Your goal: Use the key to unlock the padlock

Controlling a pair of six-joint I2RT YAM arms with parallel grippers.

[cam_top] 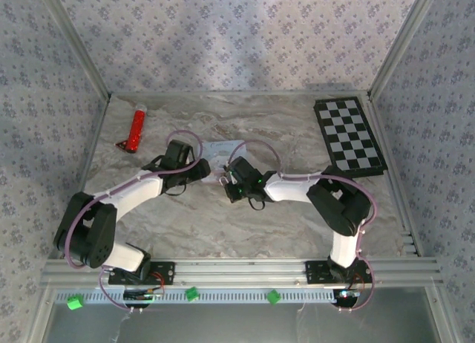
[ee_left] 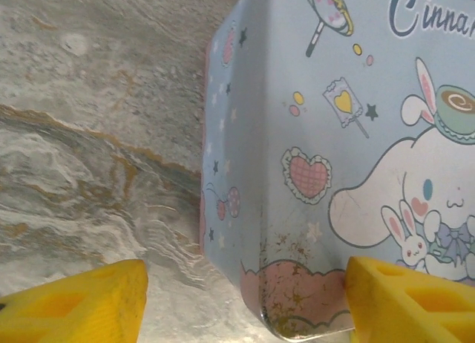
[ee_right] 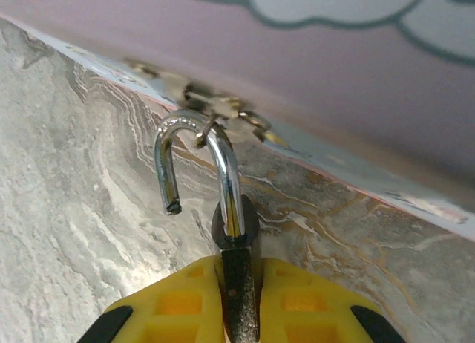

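Observation:
The small black padlock (ee_right: pixel 232 194) hangs by its silvery shackle from the clasp ring of the pastel cartoon tin (ee_right: pixel 312 53). The shackle's free end stands out of the body. My right gripper (ee_right: pixel 239 276) is shut on the padlock's black body, both yellow fingers pressed against its sides. In the top view that gripper (cam_top: pixel 226 180) sits at the tin's (cam_top: pixel 223 151) near edge. My left gripper (ee_left: pixel 247 283) is open astride the tin's (ee_left: pixel 334 135) near corner; its right finger (ee_left: pixel 401 298) touches the tin, while the left finger (ee_left: pixel 82 302) stands apart. The key is out of view.
A red tube (cam_top: pixel 136 130) lies at the back left with a small reddish item (cam_top: pixel 121 144) beside it. A chessboard (cam_top: pixel 349 135) lies at the back right. Patterned walls close in the marble table (cam_top: pixel 223 224) on three sides.

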